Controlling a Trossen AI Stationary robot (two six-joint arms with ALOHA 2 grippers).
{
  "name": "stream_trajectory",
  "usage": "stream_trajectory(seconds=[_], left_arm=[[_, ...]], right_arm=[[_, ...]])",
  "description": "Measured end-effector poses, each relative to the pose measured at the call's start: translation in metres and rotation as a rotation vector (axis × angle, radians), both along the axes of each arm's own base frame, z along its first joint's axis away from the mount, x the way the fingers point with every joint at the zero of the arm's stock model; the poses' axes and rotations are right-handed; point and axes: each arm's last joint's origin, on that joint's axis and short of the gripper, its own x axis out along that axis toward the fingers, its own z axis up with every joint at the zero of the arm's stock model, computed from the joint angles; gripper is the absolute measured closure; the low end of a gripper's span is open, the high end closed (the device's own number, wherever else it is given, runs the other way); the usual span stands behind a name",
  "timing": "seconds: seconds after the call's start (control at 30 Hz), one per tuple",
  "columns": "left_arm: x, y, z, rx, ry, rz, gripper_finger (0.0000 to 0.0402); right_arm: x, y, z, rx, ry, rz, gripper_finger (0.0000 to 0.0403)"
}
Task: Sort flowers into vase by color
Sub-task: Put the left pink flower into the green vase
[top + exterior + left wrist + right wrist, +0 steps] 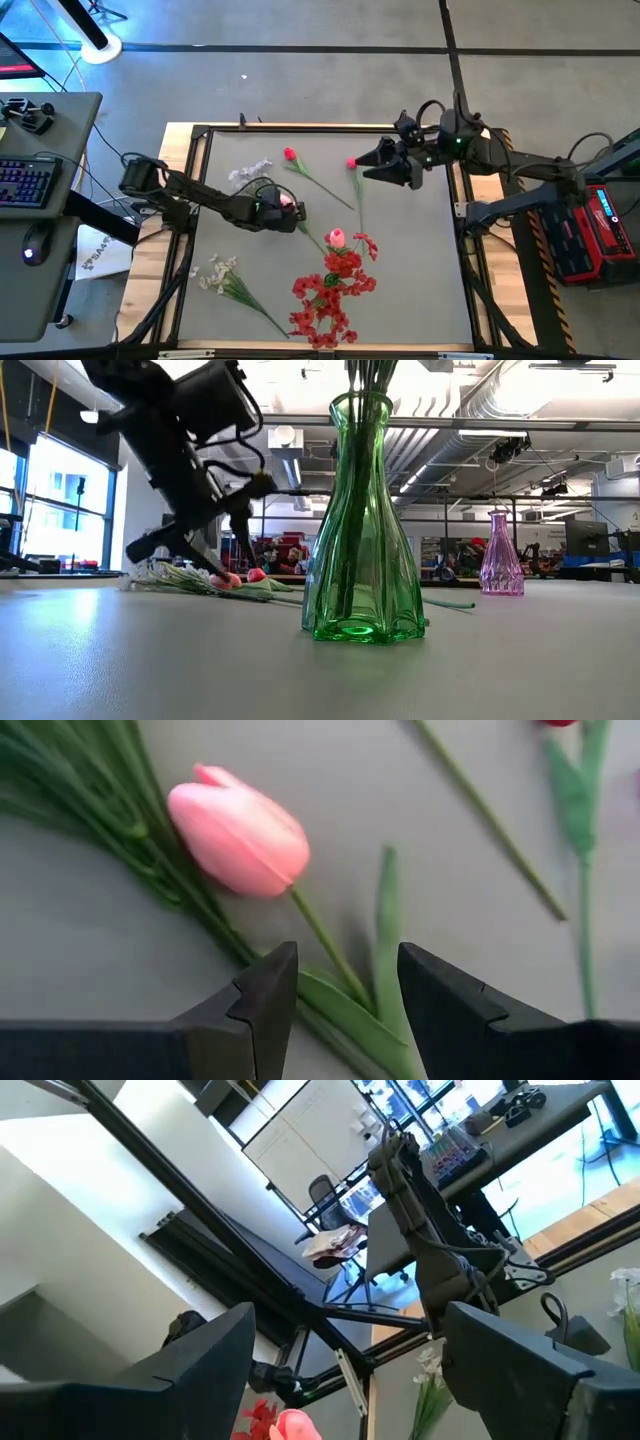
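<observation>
My left gripper is open and low over the mat. Its fingers stand on either side of the green stem and leaf of a pink bud that lies flat on the table; they touch nothing. My right gripper is open, raised near the far right corner, beside a red bud lying on the mat. A second red bud and two white sprays also lie flat. Red blossom clusters stand near the front edge, and a pink bud stands behind them.
A green glass vase with stems in it stands in the middle of the low view. A pink glass vase stands farther off. Green stems lie beside the pink bud. The wooden table frame borders the grey mat.
</observation>
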Motion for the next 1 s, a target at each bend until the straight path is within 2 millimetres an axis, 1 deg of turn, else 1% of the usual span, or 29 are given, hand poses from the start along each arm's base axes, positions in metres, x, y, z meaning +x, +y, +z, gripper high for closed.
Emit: stream_trajectory(seconds=[0.2,0.43,0.7,0.77,0.83,1.0], left_arm=[[0.004,0.007,-0.01,-0.008,0.011,0.031,0.0241],[0.007,0.017,-0.009,-0.002,-0.008,0.04,0.0241],[0.01,0.026,-0.021,-0.014,0.041,0.036,0.0245],[0.01,0.026,-0.025,-0.009,0.055,0.037,0.0257],[0.01,0.026,-0.026,-0.002,0.064,0.032,0.028],[0.009,0.027,-0.026,0.024,0.077,0.022,0.0366]], right_arm=[[-0.003,-0.012,0.0,-0.002,0.002,0.037,0.0089],[-0.006,-0.023,0.0,-0.003,0.003,0.06,0.0089],[-0.009,-0.031,0.0,-0.005,0.001,0.072,0.0089],[-0.01,-0.033,0.0,-0.005,0.001,0.07,0.0089],[-0.01,-0.033,0.0,-0.005,0.001,0.068,0.0089],[-0.01,-0.034,0.0,-0.002,0.001,0.064,0.0089]])
